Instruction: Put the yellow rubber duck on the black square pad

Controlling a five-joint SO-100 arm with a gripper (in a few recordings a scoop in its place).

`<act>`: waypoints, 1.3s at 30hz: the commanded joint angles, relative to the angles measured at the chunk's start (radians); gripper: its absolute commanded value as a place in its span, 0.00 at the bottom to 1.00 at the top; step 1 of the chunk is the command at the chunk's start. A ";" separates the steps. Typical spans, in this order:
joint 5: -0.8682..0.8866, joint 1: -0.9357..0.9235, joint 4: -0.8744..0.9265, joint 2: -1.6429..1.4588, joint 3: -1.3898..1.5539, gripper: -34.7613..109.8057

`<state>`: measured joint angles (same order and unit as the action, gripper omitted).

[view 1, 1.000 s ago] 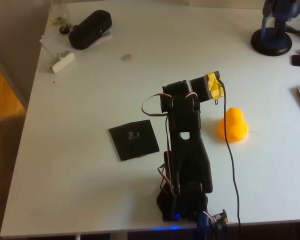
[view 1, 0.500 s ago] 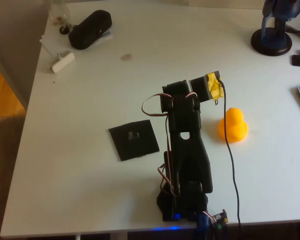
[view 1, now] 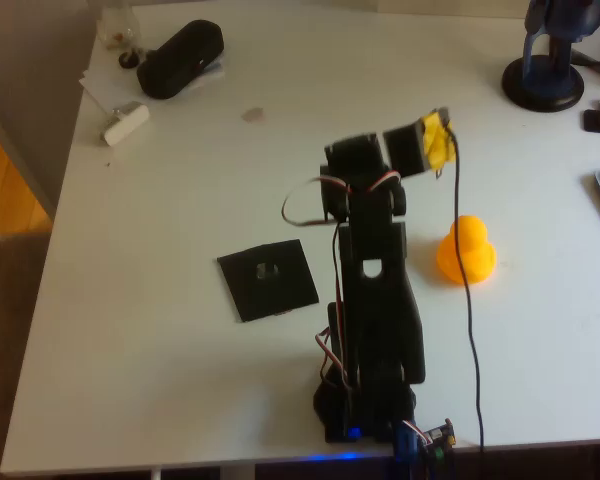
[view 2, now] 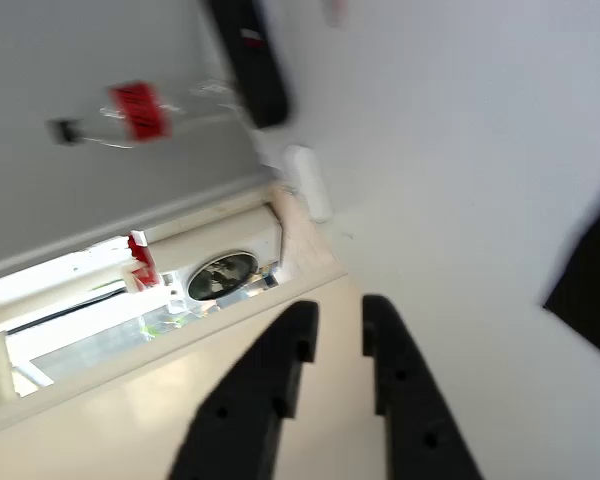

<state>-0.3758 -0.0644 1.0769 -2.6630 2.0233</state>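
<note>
Gripper [view 2: 332, 312] up off the table, fingers pressed together, nothing pinched. In the overhead view the yellow-taped gripper end [view 1: 432, 142] sits above the arm's elbow, and the duck [view 1: 466, 252] stands free on the white table [view 1: 160, 330], to the lower right of that end and right of the arm's body (well within reach, by my reckoning). So the coming move looks like a swing right and down, jaws spread first. Pad [view 1: 268, 279] lies flat on the arm's other side, left. Far off, a black case [view 1: 180, 58] at the top-left corner.
</note>
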 commanded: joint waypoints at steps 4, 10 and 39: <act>-0.011 -0.212 0.000 0.198 -0.195 0.27; -0.014 -0.491 0.008 0.440 -0.341 0.27; -1.092 -0.871 0.000 0.548 -0.005 0.28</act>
<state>-1.4389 -0.9112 1.0799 -2.0939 1.9988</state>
